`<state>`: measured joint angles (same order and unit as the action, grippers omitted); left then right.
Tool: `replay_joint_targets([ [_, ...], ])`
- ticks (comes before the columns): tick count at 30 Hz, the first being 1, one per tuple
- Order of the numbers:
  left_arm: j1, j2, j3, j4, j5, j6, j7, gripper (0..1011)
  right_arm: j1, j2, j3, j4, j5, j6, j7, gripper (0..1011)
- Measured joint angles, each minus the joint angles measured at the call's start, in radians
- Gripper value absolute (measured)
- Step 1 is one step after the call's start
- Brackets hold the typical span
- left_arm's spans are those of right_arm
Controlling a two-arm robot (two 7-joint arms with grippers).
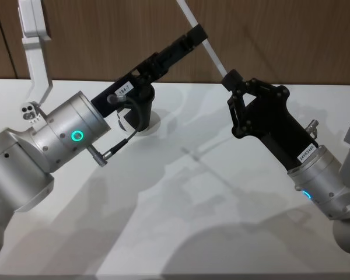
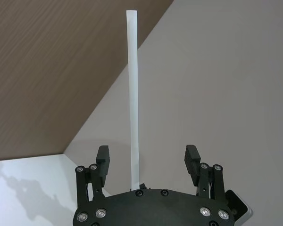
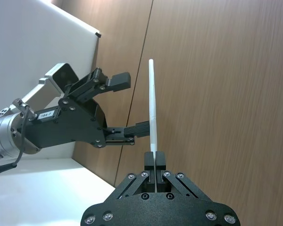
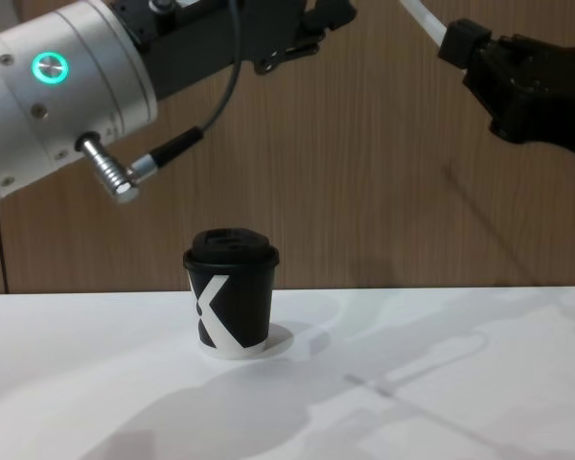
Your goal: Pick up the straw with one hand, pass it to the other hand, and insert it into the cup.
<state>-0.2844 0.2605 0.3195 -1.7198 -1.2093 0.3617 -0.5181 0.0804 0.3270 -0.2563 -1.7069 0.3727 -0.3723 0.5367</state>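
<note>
The right pincer (image 3: 155, 161) was clamped on one end of the straw (image 3: 152, 103); the left pincer (image 2: 147, 159) stood open around it. It looked light, slick and crushable, so a gentle mid-length grip seemed best.

From my station this reads as an office-like test room — a plain white table (image 1: 181, 198) set against a brown wood-panelled wall (image 1: 291, 35).

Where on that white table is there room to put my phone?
The table is bare right of the cup and in front of it. The crowding is up in the air, where the left pincer and right pincer meet at the straw.
</note>
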Motion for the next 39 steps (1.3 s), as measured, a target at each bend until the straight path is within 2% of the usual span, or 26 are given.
replay_joint_targets([
  [14, -0.033, -0.023, 0.027, 0.027, 0.000, -0.024, 0.014, 1002, 0.000, 0.000, 0.000, 0.000, 0.000, 0.000, 0.000, 23],
  [39, -0.053, -0.028, 0.058, 0.036, 0.004, -0.039, 0.032, 1002, 0.000, 0.000, 0.000, 0.000, 0.000, 0.000, 0.000, 22],
])
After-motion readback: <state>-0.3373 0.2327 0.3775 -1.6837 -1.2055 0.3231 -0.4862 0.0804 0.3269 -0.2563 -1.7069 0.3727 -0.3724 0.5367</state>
